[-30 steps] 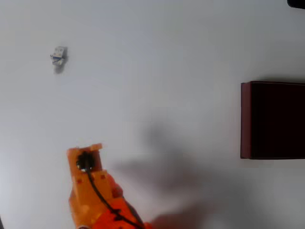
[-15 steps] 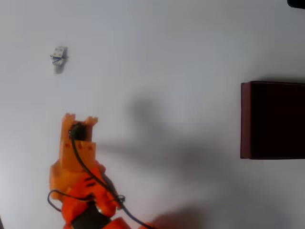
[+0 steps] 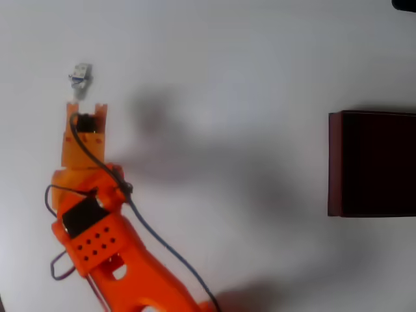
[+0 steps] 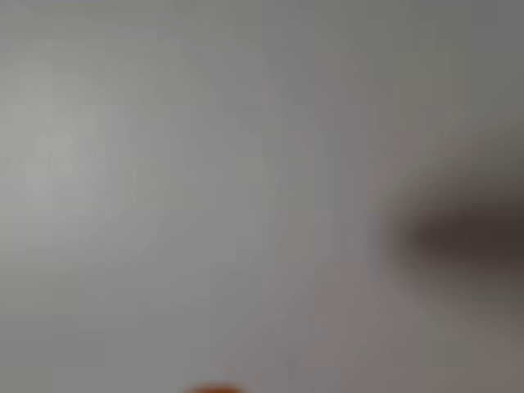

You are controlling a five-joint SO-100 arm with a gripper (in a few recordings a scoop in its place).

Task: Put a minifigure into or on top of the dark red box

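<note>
Orange plastic arm reaches up the left side of the overhead view, and its gripper (image 3: pixel 88 107) now sits just below the minifigure (image 3: pixel 80 75), nearly touching it. Half a second ago the arm's tip was well below the figure, and a second ago lower still and a little to the right, so it has climbed steadily towards the toy. The minifigure itself has not moved: a tiny whitish-grey blocky shape with small blue marks, lying alone on the white table (image 3: pixel 214 58).

From above, two short orange prongs show at the arm's tip with a small gap between them, but I cannot tell how wide the fingers stand or whether they are parted enough to take the figure. Nothing is held. The wrist view is a soft grey blur with a dark smudge at the right, so it gives no help.

I judge this to be the close of the approach, with the grasp not yet begun.

Far to the right of the minifigure, at the picture's right edge, lies the dark red box (image 3: pixel 335 162), its walls dark red and its inside nearly black; its right part runs out of the picture. Between figure and box the table is bare white, crossed by the arm's grey shadow. That leaves a wide, unobstructed path for carrying the toy across. The box's left wall is the one edge the arm would need to clear.
</note>
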